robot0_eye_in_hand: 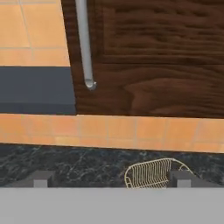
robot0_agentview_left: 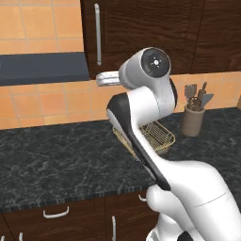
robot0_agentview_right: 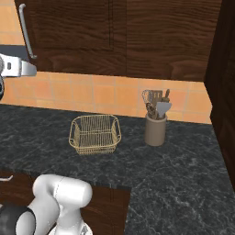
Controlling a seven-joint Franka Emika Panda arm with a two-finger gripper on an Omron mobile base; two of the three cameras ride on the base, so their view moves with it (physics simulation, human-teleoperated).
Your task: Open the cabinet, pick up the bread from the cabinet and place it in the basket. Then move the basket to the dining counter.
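The cabinet (robot0_agentview_left: 141, 28) (robot0_agentview_right: 82, 32) (robot0_eye_in_hand: 153, 52) is dark wood-grain and its door is shut. Its long silver bar handle (robot0_agentview_left: 97, 33) (robot0_agentview_right: 26, 32) (robot0_eye_in_hand: 84, 43) runs down the door's left edge. In the hand view my gripper (robot0_eye_in_hand: 111, 179) faces the wall a little below the handle's lower end, fingertips (robot0_eye_in_hand: 41, 178) wide apart and open, holding nothing. The golden wire basket (robot0_agentview_left: 160, 134) (robot0_agentview_right: 95, 133) (robot0_eye_in_hand: 151, 173) stands empty on the black counter under the cabinet, partly behind my arm in the left base view. The bread is hidden. The dining counter is out of view.
A tan utensil holder (robot0_agentview_left: 193, 120) (robot0_agentview_right: 155, 128) stands right of the basket. A dark grey hood (robot0_agentview_left: 42, 68) (robot0_eye_in_hand: 35, 89) juts out left of the cabinet. The black marbled counter (robot0_agentview_left: 56, 155) has drawers (robot0_agentview_left: 56, 212) below. A tall dark wood panel (robot0_agentview_right: 225, 92) bounds the right side.
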